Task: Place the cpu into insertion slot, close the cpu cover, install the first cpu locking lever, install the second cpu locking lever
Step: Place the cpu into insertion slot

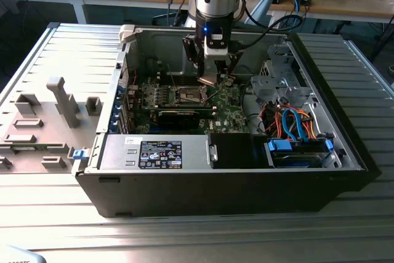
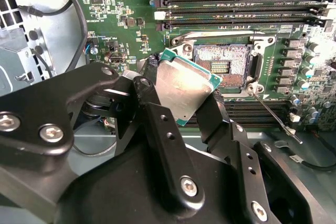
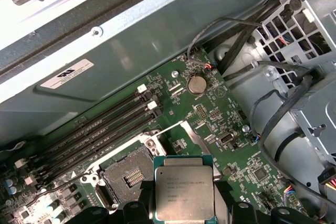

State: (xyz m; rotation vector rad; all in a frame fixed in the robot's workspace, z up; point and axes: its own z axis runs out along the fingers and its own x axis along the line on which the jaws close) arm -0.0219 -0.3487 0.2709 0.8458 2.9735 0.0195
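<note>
My gripper (image 1: pixel 211 77) is shut on the cpu (image 2: pixel 185 86), a flat silvery square with a green edge, held by two opposite sides between black fingers (image 2: pixel 157 124). The chip (image 3: pixel 184 187) hangs tilted just above the green board, beside the insertion slot (image 2: pixel 223 66) and partly overlapping one of its corners. The slot (image 3: pixel 128 174) lies open, its dark pin field bare inside a silver rim. In the exterior view the slot (image 1: pixel 191 95) sits just down and to the left of the gripper. A silver strip (image 3: pixel 195 141) that may be the raised cpu cover stands at the slot's edge.
A thin wire lever (image 2: pixel 275 116) sticks out from the slot's corner. Memory slots (image 2: pixel 236 3) run along one side. The computer case wall (image 3: pixel 157 40), a drive cage with cables (image 1: pixel 289 115) and a long black card (image 1: pixel 184 115) hem in the board.
</note>
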